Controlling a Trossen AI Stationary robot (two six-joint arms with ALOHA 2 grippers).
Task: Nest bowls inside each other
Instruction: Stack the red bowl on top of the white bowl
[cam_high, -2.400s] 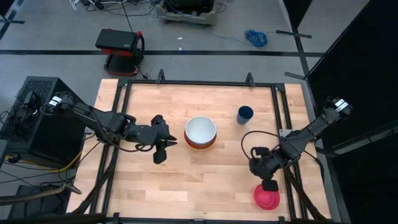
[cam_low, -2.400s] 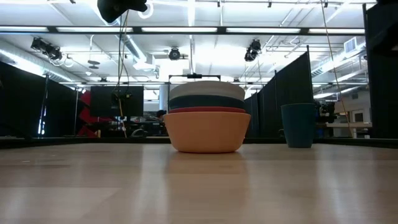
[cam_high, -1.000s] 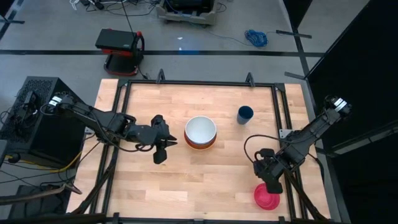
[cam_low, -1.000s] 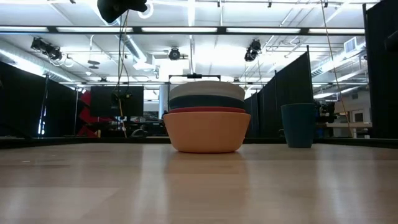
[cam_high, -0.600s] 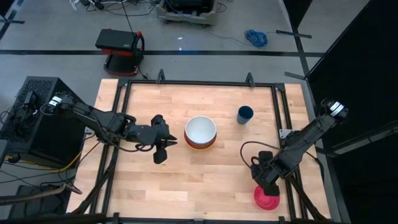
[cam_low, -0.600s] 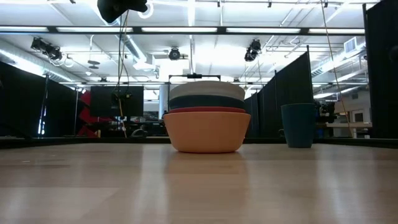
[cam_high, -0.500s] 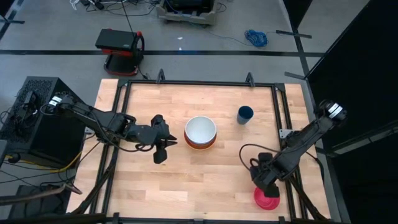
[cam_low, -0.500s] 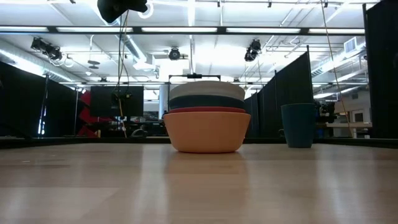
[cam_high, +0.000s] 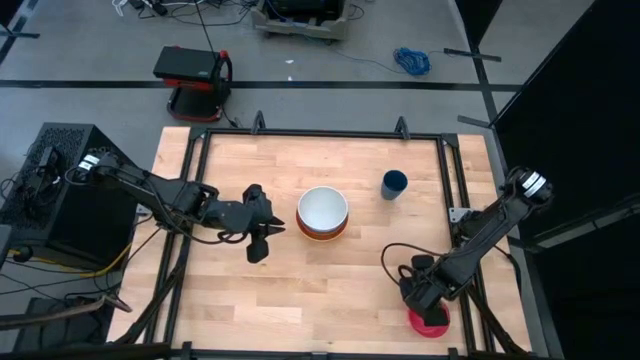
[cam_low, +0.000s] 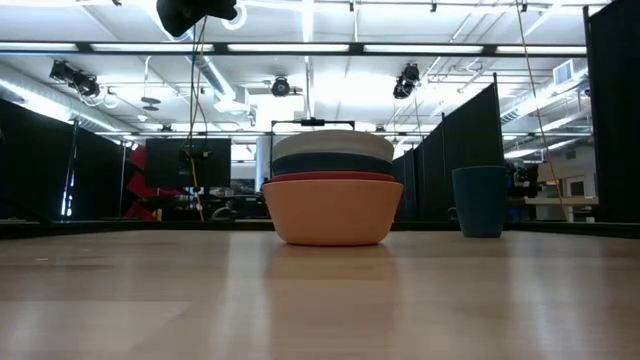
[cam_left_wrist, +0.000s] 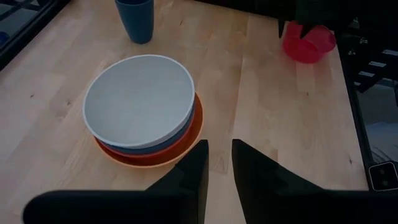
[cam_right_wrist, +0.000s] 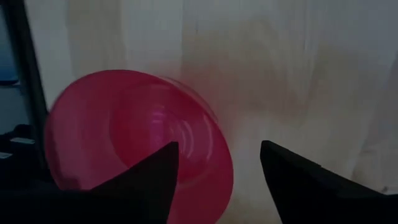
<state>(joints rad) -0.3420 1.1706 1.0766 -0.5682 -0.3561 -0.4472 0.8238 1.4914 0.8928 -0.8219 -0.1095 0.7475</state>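
Four bowls sit nested in a stack (cam_high: 322, 213) at the table's middle, white on top, then teal, red-orange and orange (cam_low: 332, 210) at the bottom. The dark blue cup-like bowl (cam_high: 394, 183) stands alone to the stack's far right. The magenta-pink bowl (cam_high: 432, 323) rests on the table near its near right corner. My right gripper (cam_high: 420, 305) hangs open just above it, pointing down; in its wrist view the fingers (cam_right_wrist: 149, 180) stand either side of the bowl's rim (cam_right_wrist: 221, 155), and no touch shows. My left gripper (cam_left_wrist: 219, 155) waits left of the stack, its fingers a narrow gap apart and empty.
Black frame rails (cam_high: 190, 260) run along the table's edges, and one rail (cam_right_wrist: 28, 93) lies close beside the pink bowl. Bare wood (cam_high: 300, 300) lies between the stack and the near edge. A red and black device (cam_high: 192, 75) sits on the floor beyond the far edge.
My right gripper has come down and moved toward the table's near edge, closing in on the pink bowl from above. The bowls have kept their places.
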